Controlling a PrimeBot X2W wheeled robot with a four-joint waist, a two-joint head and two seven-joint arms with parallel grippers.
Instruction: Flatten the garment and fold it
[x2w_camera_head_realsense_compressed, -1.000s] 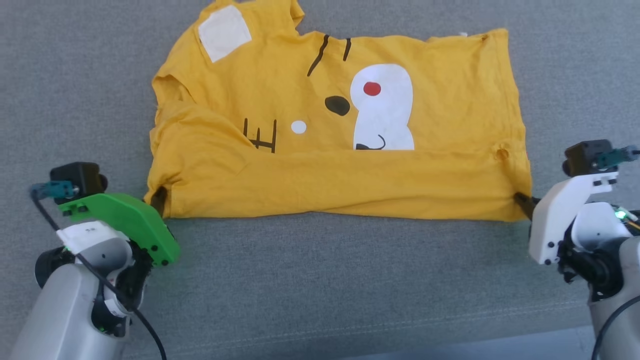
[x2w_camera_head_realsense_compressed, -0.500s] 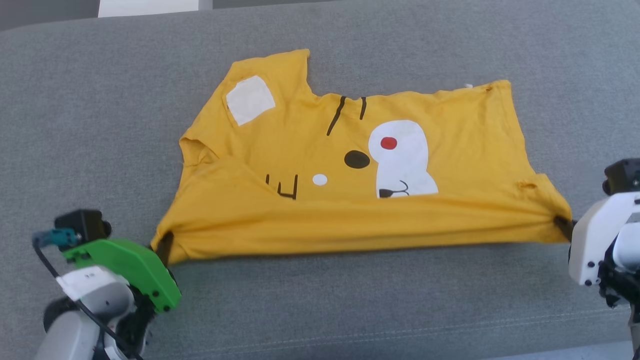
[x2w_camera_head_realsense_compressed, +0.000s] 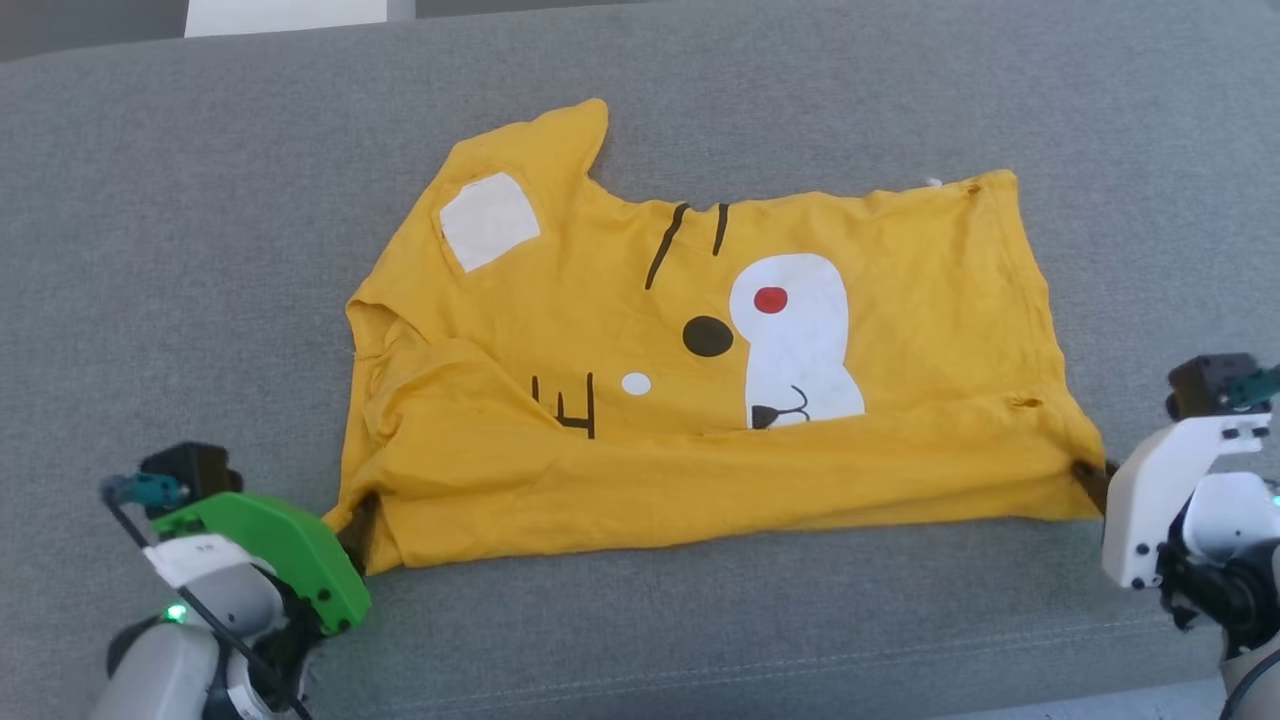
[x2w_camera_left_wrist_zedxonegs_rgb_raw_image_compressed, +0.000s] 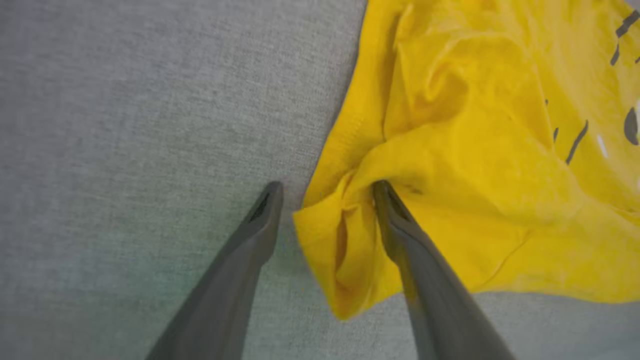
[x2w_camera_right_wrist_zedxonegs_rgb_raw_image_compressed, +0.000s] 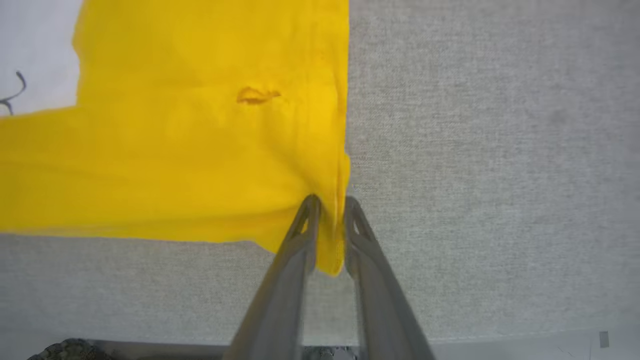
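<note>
The mustard-yellow garment lies print-up on the grey cushion, its near part folded over in a long band. The print shows a white patch, a red dot, black dots and black lines. A small hole sits near the right edge and also appears as the hole in the right wrist view. My left gripper is at the near left corner; its fingers stand apart, open, around the bunched corner. My right gripper is partly open around the garment's near right corner.
The grey upholstered surface runs wide on all sides, with a seam near its front edge. A white object lies beyond the far edge at top left. A pale floor strip lies below the cushion's front.
The head camera shifted after the oldest frame. Since half a second ago the taut near edge has gone slack and sunk onto the cushion, and both grippers have moved slightly nearer.
</note>
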